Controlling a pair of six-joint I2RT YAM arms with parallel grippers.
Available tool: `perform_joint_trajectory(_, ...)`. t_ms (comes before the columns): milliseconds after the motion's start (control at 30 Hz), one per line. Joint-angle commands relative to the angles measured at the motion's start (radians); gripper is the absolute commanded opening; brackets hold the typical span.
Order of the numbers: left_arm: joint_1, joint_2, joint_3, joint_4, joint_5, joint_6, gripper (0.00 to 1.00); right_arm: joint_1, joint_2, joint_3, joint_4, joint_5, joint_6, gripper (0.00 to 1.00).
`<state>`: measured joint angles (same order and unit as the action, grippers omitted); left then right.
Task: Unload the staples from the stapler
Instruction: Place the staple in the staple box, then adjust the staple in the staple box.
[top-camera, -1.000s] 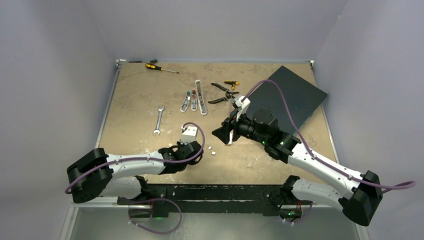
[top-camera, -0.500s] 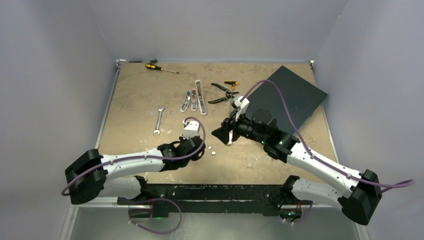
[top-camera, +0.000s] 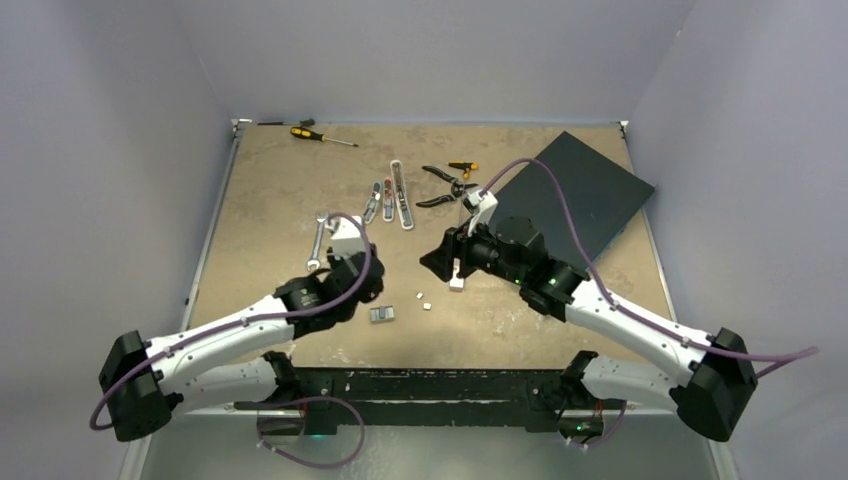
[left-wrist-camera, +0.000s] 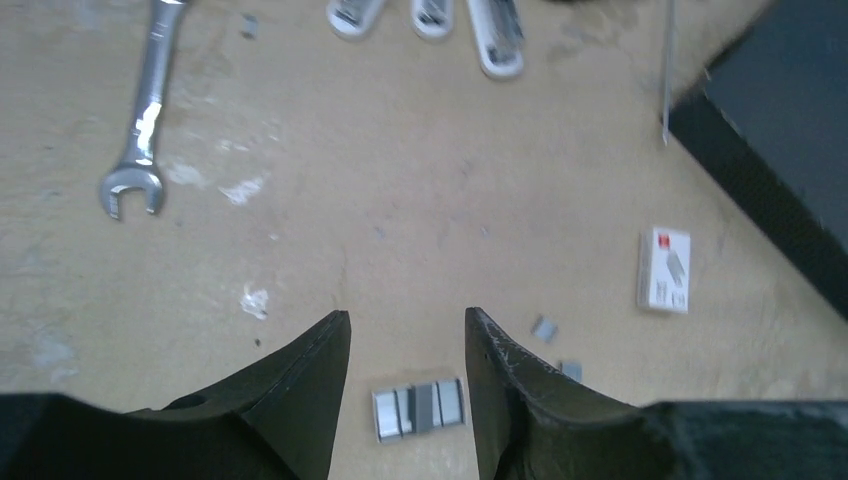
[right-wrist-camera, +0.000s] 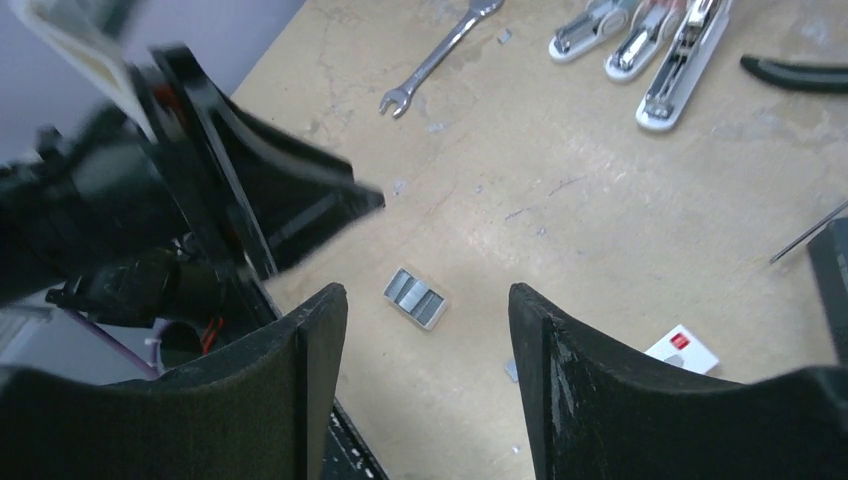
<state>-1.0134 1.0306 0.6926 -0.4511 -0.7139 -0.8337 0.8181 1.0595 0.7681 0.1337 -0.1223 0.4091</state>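
Note:
A small block of silvery-grey staples (top-camera: 381, 314) lies flat on the table. In the left wrist view the block (left-wrist-camera: 418, 408) lies just behind and below my open, empty left gripper (left-wrist-camera: 407, 315), between its fingers. Two tiny loose staple pieces (top-camera: 422, 301) lie to its right, also in the left wrist view (left-wrist-camera: 544, 328). The white stapler parts (top-camera: 399, 195) lie at the table's far middle. My left gripper (top-camera: 368, 296) hovers just left of the block. My right gripper (top-camera: 438, 262) is open and empty; its wrist view looks down at the block (right-wrist-camera: 415, 297).
A small white box with a red mark (top-camera: 456, 284) lies under the right wrist. A wrench (top-camera: 317, 240) lies left of the left arm. Pliers (top-camera: 445, 185), a screwdriver (top-camera: 322, 136) and a dark board (top-camera: 585, 190) are at the back.
My left arm has drawn back to the left and away from the loose staples. The staple block, hidden under that gripper before, now shows on the table. The right gripper shifted slightly left.

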Motion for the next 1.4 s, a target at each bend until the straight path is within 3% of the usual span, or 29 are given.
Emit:
perform_joint_trajectory(0, 0.241, -0.062, 0.033, -0.025, 0.105, 0.05, 0.44, 0.042, 0.095, 0.016, 0.078, 0.039, 0.192, 0.62)
perform_joint_trajectory(100, 0.38, -0.067, 0.043, -0.006, 0.223, 0.108, 0.43, 0.146, 0.181, 0.043, 0.085, 0.116, 0.254, 0.58)
perform_joint_trajectory(333, 0.451, -0.063, 0.177, -0.12, 0.212, 0.188, 0.43, 0.25, 0.37, 0.102, 0.07, 0.174, 0.428, 0.5)
perform_joint_trajectory(567, 0.464, -0.088, 0.145, -0.101, 0.154, 0.262, 0.44, 0.265, 0.505, 0.164, 0.031, 0.148, 0.51, 0.47)
perform_joint_trajectory(967, 0.465, -0.1, 0.134, -0.138, 0.14, 0.282, 0.44, 0.28, 0.67, 0.288, -0.056, 0.156, 0.5, 0.31)
perform_joint_trajectory(1367, 0.465, -0.09, 0.136, -0.133, 0.131, 0.295, 0.44, 0.297, 0.733, 0.337, -0.157, 0.206, 0.484, 0.29)
